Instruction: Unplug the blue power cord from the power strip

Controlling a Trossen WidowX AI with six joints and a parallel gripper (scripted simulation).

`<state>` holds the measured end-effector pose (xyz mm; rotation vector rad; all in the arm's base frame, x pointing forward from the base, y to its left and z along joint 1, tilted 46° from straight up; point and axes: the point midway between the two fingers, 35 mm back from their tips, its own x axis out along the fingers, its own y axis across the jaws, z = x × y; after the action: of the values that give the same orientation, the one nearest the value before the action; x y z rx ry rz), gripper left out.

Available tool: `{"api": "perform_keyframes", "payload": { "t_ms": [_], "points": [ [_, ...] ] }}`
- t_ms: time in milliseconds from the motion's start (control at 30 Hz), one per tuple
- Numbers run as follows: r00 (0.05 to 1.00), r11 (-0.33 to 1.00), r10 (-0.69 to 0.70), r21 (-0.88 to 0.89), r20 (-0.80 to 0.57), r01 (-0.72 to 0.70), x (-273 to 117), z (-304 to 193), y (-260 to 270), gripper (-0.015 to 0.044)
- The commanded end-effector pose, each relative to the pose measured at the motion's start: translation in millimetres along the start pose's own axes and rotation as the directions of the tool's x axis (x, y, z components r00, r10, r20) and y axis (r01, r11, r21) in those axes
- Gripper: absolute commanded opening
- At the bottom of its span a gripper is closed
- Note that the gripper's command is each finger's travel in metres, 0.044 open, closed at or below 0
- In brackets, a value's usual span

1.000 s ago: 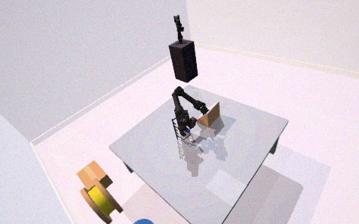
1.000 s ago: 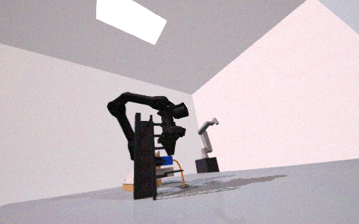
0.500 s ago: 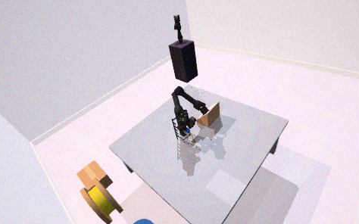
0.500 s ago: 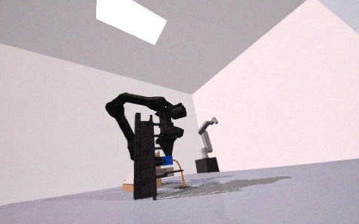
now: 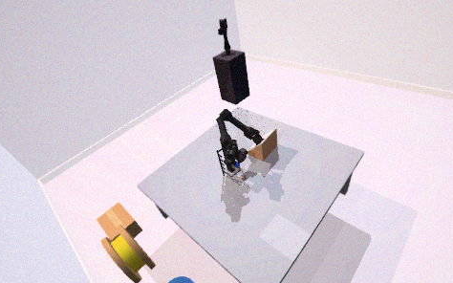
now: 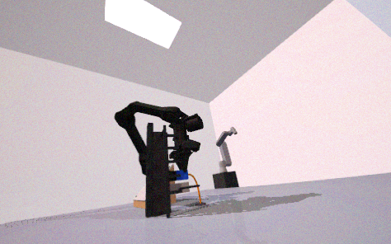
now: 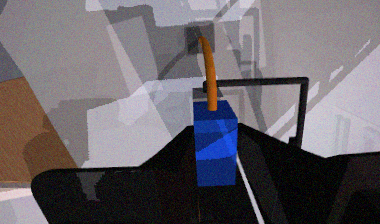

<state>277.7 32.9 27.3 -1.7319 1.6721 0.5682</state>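
Observation:
The blue plug (image 7: 216, 147) (image 6: 181, 175) (image 5: 237, 164) lies level, with its inner end against black parts; whether it is seated in a socket is hidden. Its orange cord (image 7: 210, 70) (image 6: 198, 190) leaves the outer end and curves down. My gripper (image 7: 214, 131) (image 6: 184, 171) comes from above and is shut on the plug, one finger against each side. A tall black upright (image 6: 157, 173), seemingly the power strip or its rack, stands beside the plug; its sockets are not visible.
Thin black bars (image 6: 185, 189) (image 7: 263, 81) stick out around the plug and cord. A grey block (image 6: 181, 187) is just below the plug. A wooden block (image 5: 266, 147) (image 7: 26, 130) stands beside my arm on the grey table (image 5: 190, 191).

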Motion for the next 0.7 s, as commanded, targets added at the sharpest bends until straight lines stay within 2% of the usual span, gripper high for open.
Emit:
{"api": "perform_keyframes", "payload": {
  "t_ms": [0, 167, 667],
  "points": [
    [1.000, 1.000, -0.003, 0.003, -0.001, 0.003, 0, 0, -1, 0.0028],
    [1.000, 1.000, -0.003, 0.003, -0.001, 0.003, 0, 0, -1, 0.0000],
    [1.000, 1.000, -0.003, 0.001, 0.001, 0.003, -1, 21, -3, 0.0000]
  ]
}}
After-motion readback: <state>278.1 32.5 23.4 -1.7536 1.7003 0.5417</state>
